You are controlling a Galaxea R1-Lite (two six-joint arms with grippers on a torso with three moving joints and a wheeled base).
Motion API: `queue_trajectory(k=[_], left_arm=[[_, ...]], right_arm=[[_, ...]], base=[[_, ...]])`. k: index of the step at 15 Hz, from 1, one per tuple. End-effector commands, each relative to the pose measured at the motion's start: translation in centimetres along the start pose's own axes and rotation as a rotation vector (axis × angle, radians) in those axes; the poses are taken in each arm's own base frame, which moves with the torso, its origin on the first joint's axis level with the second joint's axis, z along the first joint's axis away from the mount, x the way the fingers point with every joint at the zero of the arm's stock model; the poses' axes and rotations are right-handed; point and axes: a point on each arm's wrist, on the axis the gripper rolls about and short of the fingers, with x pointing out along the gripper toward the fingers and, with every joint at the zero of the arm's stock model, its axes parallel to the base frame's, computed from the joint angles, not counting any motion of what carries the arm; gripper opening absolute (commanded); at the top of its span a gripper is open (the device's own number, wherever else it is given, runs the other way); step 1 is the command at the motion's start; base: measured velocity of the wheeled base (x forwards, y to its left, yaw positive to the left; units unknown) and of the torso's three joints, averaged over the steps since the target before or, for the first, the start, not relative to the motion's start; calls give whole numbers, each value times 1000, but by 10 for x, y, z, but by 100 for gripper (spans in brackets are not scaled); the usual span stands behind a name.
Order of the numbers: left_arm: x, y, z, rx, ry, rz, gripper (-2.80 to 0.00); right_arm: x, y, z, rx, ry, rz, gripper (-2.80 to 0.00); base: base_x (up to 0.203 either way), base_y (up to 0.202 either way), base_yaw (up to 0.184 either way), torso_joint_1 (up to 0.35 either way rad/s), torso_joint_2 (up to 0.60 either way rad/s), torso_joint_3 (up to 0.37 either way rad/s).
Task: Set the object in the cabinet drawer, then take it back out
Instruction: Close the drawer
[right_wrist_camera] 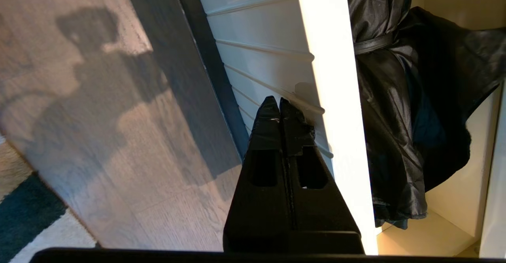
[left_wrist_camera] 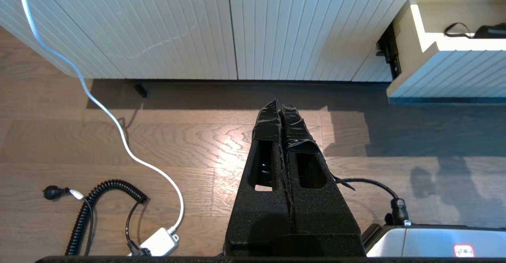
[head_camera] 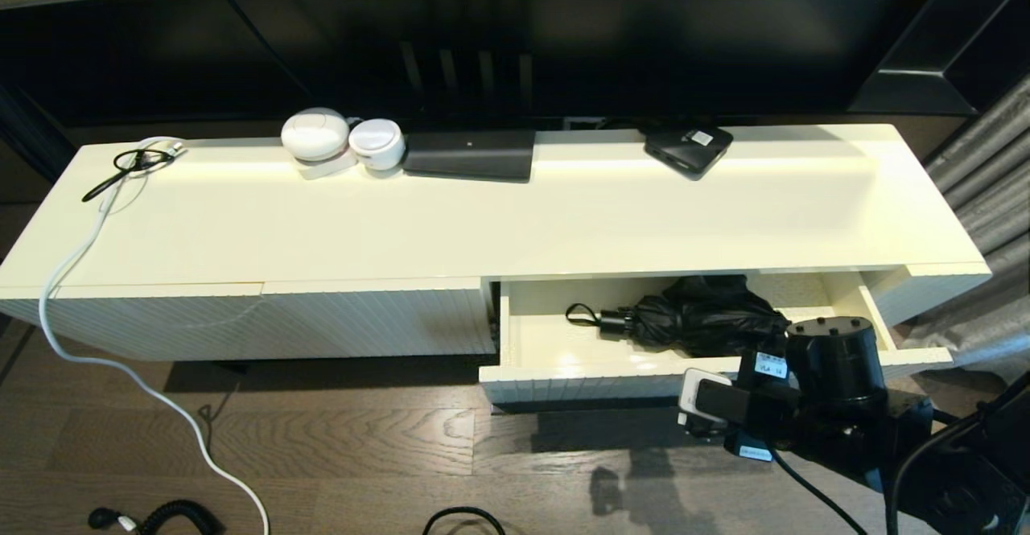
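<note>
The cabinet drawer point(head_camera: 563, 376) stands pulled out at the right of the cream cabinet. The black umbrella point(head_camera: 700, 318) lies inside it, handle and wrist loop pointing left. My right arm point(head_camera: 833, 366) hangs just in front of the drawer front; its fingers are hidden in the head view. In the right wrist view my right gripper point(right_wrist_camera: 279, 104) is shut and empty, tips at the ribbed drawer front point(right_wrist_camera: 261, 45), with the umbrella point(right_wrist_camera: 387, 116) beyond the rim. My left gripper point(left_wrist_camera: 280, 105) is shut and empty over the floor, left of the drawer point(left_wrist_camera: 446, 73).
On the cabinet top point(head_camera: 515, 213) rest a flat black box with a white label point(head_camera: 688, 147), a dark slab point(head_camera: 471, 155) and two white round devices point(head_camera: 315, 134). A white cable point(head_camera: 105, 221) drops to the floor. Closed ribbed panels point(head_camera: 282, 322) fill the left.
</note>
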Motion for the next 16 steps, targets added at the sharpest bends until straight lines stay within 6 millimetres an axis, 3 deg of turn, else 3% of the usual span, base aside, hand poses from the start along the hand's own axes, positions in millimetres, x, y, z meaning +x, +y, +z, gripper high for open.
queue_trajectory(k=[1, 16], left_arm=[[0, 0, 0, -1, 1, 1, -280], [0, 0, 0, -1, 1, 0, -280]], right_arm=[[7, -6, 2, 0, -4, -23, -280], [48, -61, 5, -12, -14, -193, -280]], base=[[0, 0, 0, 0, 0, 0], [0, 0, 0, 0, 0, 0]])
